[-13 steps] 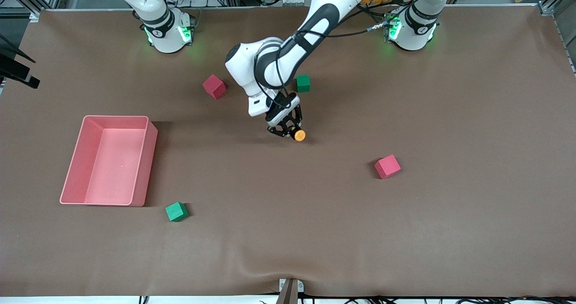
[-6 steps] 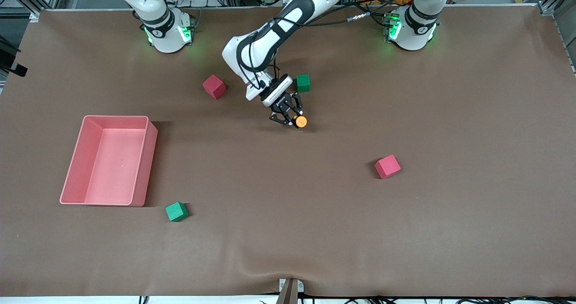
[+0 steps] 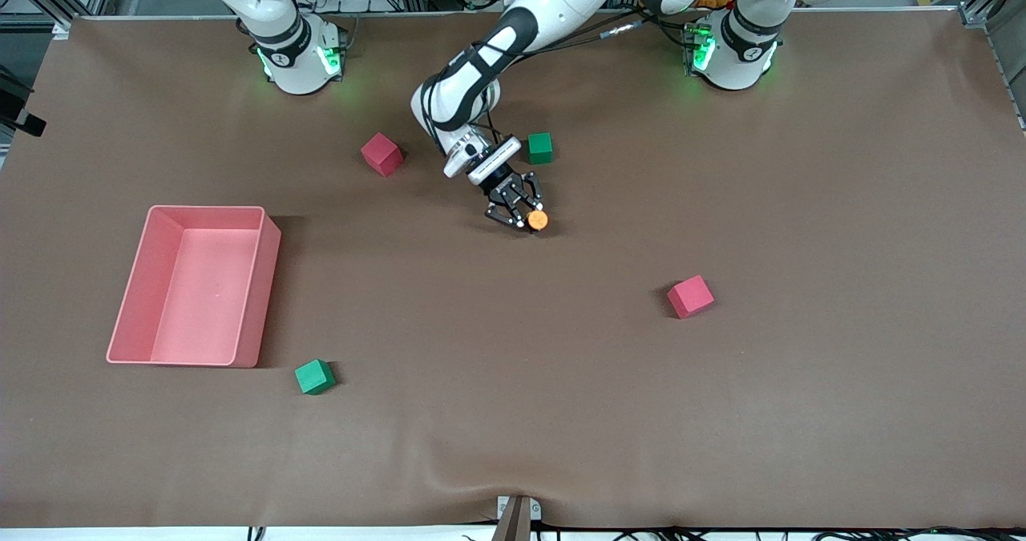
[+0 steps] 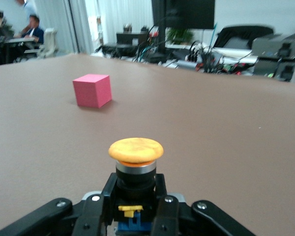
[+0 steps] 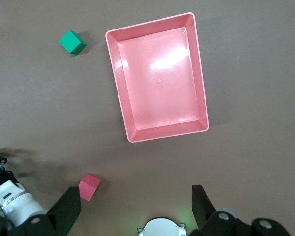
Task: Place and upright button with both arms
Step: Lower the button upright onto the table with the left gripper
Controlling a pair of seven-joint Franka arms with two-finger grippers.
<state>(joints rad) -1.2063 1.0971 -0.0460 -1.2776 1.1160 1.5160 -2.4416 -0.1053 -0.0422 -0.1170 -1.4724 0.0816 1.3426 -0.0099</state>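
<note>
At the right arm's end of the desk (image 3: pixel 801 413) lay the pink tray (image 3: pixel 260 284). High over it the right end effector (image 5: pixel 135 209) waited, fingers spread wide and empty. Toward mid-desk, the left end effector (image 3: pixel 517 212) was clamped on the push-button (image 3: pixel 537 220), low over the desk, near the green cube (image 3: pixel 540 147). It gripped the black body so the orange cap (image 4: pixel 135 149) faced up, probably for standing the push-button upright.

Open brown tabletop (image 3: pixel 561 413) is seen nearer the camera; a small green cube (image 3: pixel 540 147) stands near the left gripper (image 3: pixel 517 214).
</note>
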